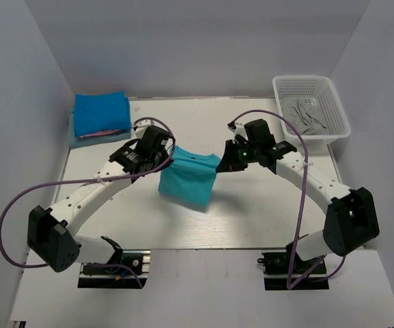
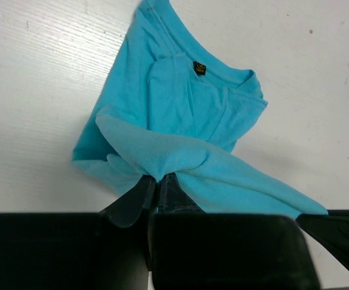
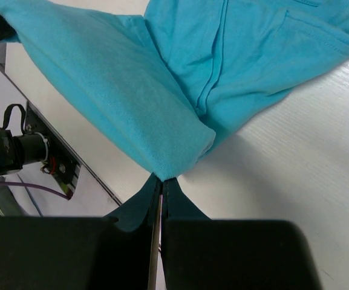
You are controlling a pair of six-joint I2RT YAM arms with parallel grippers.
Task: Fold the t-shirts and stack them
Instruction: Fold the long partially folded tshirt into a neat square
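Step in hand: mid-fold on the turquoise t-shirt (image 1: 188,179). It hangs between the two arms over the middle of the counter (image 1: 272,212), top edge stretched hand to hand. The lower part sags, and the left wrist view shows it lying on the surface.

The left hand (image 2: 156,181) is clamped tight on a gathered bunch of fabric. The right hand (image 3: 159,181) is pinched closed on a folded corner, jaws almost meeting.

Next move, as a judgement: swing the held edge over and lay it down flat. Both hands need to stay level and keep even tension so the edge lands straight. After that the shirt goes to the pile.

The shirt is thin, soft, matte knit that creases and drapes, with a ribbed round neck and a small dark label inside the collar.

The pile sits back left: blue tee (image 1: 101,111) on top, pink tee (image 1: 106,132) showing only as an edge, grey-blue tee (image 1: 79,141) under it. A white lattice basket (image 1: 279,90) stands back right with grey cloth (image 1: 306,113) inside.
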